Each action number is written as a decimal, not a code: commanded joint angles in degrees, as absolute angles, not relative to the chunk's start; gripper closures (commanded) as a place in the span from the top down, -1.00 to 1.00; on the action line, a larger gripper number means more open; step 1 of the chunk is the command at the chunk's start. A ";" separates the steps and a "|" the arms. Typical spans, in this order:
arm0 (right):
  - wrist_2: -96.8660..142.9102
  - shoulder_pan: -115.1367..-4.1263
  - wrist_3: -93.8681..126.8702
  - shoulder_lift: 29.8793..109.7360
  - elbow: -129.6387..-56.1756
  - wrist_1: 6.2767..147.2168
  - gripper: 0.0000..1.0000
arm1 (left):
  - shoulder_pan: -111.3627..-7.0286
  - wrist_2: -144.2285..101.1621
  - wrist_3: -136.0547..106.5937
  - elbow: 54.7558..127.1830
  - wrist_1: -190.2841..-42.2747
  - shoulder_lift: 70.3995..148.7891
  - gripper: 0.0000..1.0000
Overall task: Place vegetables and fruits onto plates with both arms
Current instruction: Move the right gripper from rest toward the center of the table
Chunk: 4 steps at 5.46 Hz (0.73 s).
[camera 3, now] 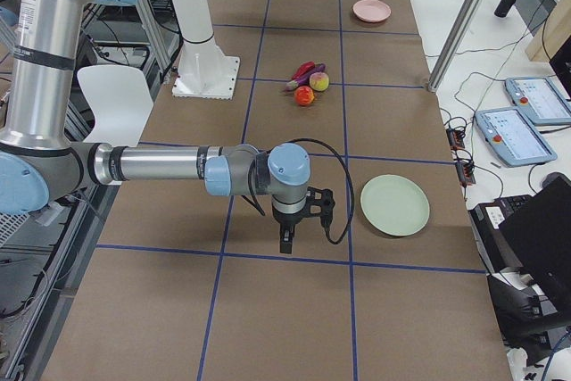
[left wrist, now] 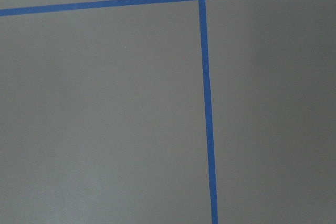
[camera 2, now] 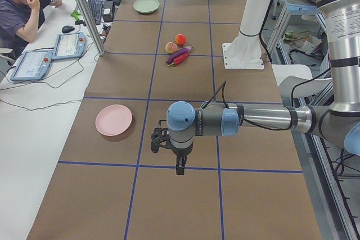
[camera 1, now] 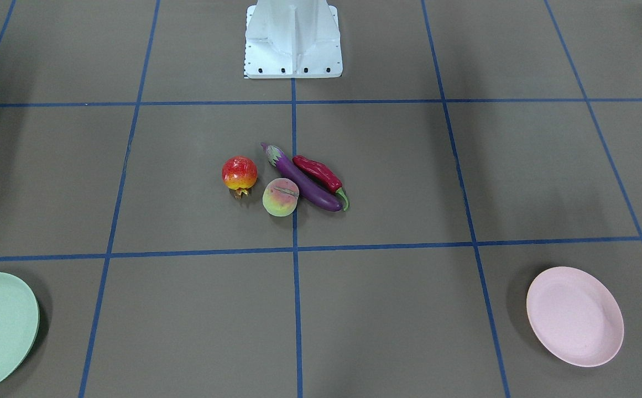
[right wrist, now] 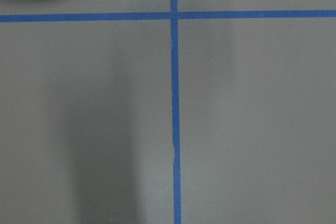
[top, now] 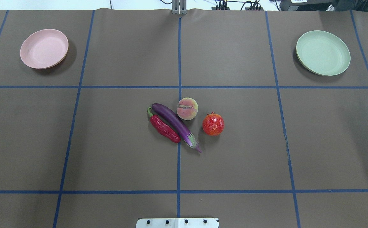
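Nearest in the front view, pink plate point(camera 1: 575, 316) at five o'clock and mint plate point(camera 1: 0, 326) at seven; eggplant point(camera 1: 304, 178), chili point(camera 1: 318, 172), peach point(camera 1: 280, 197) and pomegranate point(camera 1: 239, 172) bunched at the centre of the table point(camera 1: 398, 182). Seem light, stiff, glossy-slick: best pinched mid-length on the long ones, across the girth on the round. Well apart, left gripper point(camera 2: 179, 168) and right gripper point(camera 3: 285, 244), jaw spread impossible to tell; no legible writing.
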State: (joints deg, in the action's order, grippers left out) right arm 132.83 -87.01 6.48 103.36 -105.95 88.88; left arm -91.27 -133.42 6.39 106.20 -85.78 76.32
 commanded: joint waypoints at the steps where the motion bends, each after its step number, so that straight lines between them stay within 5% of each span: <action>1: 133.06 -87.01 6.94 102.40 -106.00 87.47 1.00 | -91.06 -133.42 6.15 107.48 -85.35 76.12 1.00; 3: 136.64 -86.57 7.64 99.50 -104.43 78.50 1.00 | -91.14 -133.59 5.81 108.28 -88.83 77.42 1.00; 4: 137.28 -86.49 6.43 99.23 -103.89 76.40 1.00 | -91.23 -133.51 5.63 102.63 -92.77 87.44 1.00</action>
State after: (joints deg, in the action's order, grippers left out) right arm 136.29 -86.56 7.11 99.61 -104.48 78.46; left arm -91.17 -133.56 5.85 106.37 -89.63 80.55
